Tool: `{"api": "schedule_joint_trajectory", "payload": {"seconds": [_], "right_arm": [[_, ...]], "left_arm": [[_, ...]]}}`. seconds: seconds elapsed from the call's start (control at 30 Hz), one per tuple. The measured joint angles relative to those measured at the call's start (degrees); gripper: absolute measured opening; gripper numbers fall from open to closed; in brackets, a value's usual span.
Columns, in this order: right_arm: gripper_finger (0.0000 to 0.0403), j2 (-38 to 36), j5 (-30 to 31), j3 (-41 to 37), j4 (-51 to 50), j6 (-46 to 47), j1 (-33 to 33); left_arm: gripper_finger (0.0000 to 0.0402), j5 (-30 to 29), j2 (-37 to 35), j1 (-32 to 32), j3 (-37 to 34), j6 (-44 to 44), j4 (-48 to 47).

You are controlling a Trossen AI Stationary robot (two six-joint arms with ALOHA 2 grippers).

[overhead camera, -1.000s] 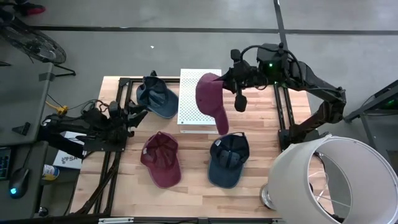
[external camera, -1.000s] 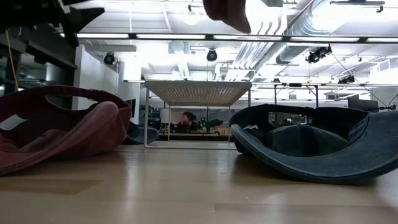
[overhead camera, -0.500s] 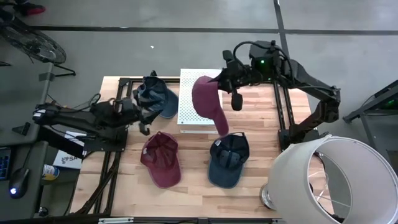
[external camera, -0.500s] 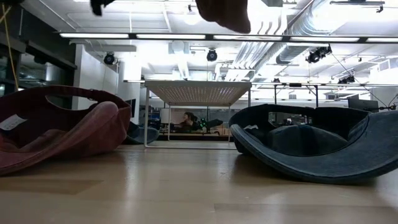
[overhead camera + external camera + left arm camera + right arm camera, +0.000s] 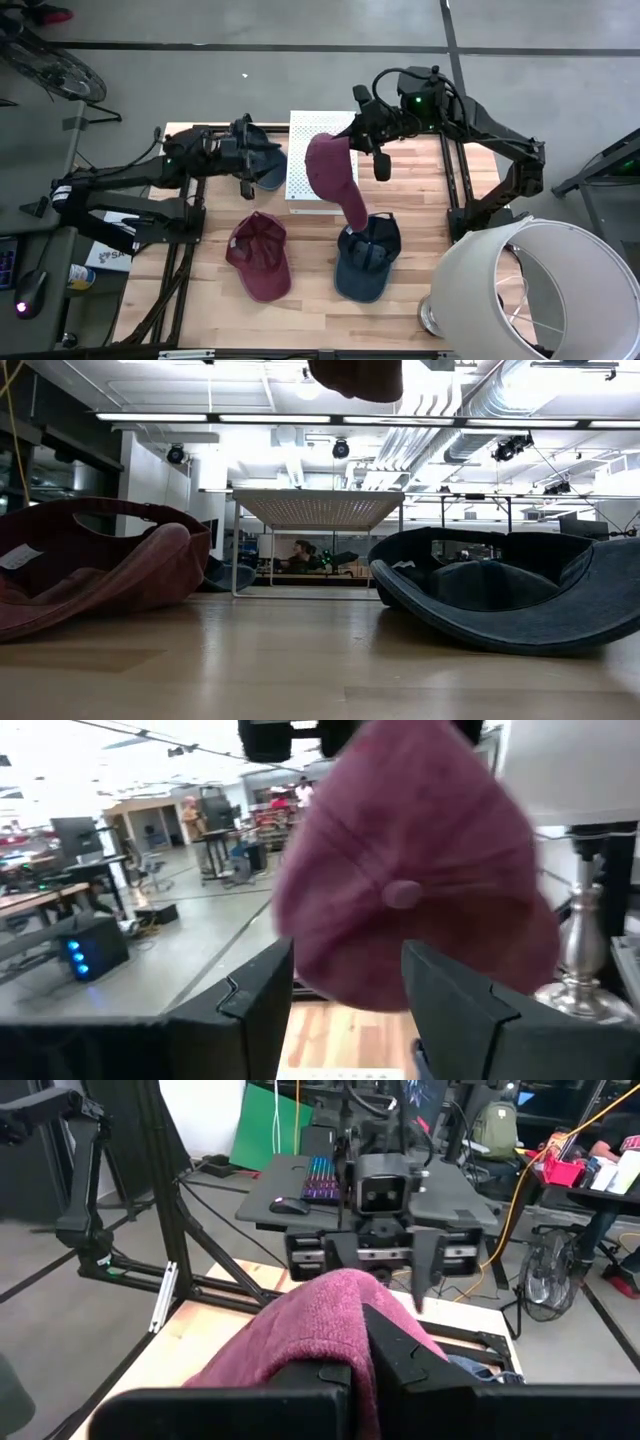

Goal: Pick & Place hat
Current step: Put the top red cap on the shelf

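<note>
A maroon hat [image 5: 330,172] hangs in the air over the white perforated stand [image 5: 303,170], with my right gripper [image 5: 352,135] shut on its upper end. Its brim [image 5: 355,208] points down toward the near side, and its crown button [image 5: 402,894] faces my left gripper. My left gripper [image 5: 247,167] is raised over the navy hat [image 5: 268,160] at the back left. It is open and points level at the hanging hat, whose crown fills the left wrist view between the fingers [image 5: 255,1010], untouched. The right wrist view shows that gripper [image 5: 385,1260] straight ahead. My right gripper pinches a fold of the maroon hat's crown cloth [image 5: 330,1330] between its two shut fingers [image 5: 395,1355], reaching in about level from the table's right side. The hat is lifted clear and hangs below the fingers, brim lowest.
Two more hats lie upside down on the near half of the table: a maroon one [image 5: 260,257] and a navy one [image 5: 365,258]. A big white lampshade [image 5: 535,290] stands at the near right corner. Black frame rails [image 5: 458,180] run along both sides.
My left gripper has risen a little higher from its raised place at the table's left side. It has swung toward the far right, over the back-left navy hat, and now faces the hanging hat. The hanging maroon hat has drifted slightly toward the left with my right gripper.
</note>
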Motion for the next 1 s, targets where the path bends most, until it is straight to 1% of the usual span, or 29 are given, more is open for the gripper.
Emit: {"api": "schedule_joint_trajectory", "payload": {"seconds": [0.17,0.27,0.4,0.5,0.6,0.73,0.83,0.9,1.0], "right_arm": [[0.0,0.0,0.0,0.0,0.0,0.0,0.0],[0.0,0.0,0.0,0.0,-0.1,0.0,0.0],[0.0,0.0,0.0,0.0,-0.9,-0.1,0.0],[0.0,0.0,0.0,0.0,-1.3,-0.4,0.0],[0.0,0.0,0.0,0.0,-1.3,-0.5,0.0],[0.0,0.0,0.0,0.0,-1.3,-1.1,0.0],[0.0,0.0,0.0,0.0,-1.3,-1.1,0.0],[0.0,0.0,0.0,0.0,-1.3,-1.1,-0.2],[0.0,0.0,0.0,0.0,-1.3,-1.2,-0.3]], "left_arm": [[0.0184,-2.0,0.7,2.0,0.1,0.8,1.2],[0.0184,-4.4,0.7,2.0,0.1,-1.7,2.9],[0.0184,-4.0,0.7,2.0,0.1,-5.0,3.2],[0.0189,-1.4,0.7,2.0,0.1,-5.2,2.3],[0.0216,1.4,1.6,2.0,0.1,-7.1,2.4],[0.0275,2.9,3.3,2.0,0.1,-7.9,4.6],[0.0311,5.0,4.7,2.0,0.1,-7.7,6.0],[0.0324,6.4,5.6,2.0,0.1,-7.3,7.7],[0.0331,7.8,6.8,2.0,0.1,-6.6,10.0]]}}
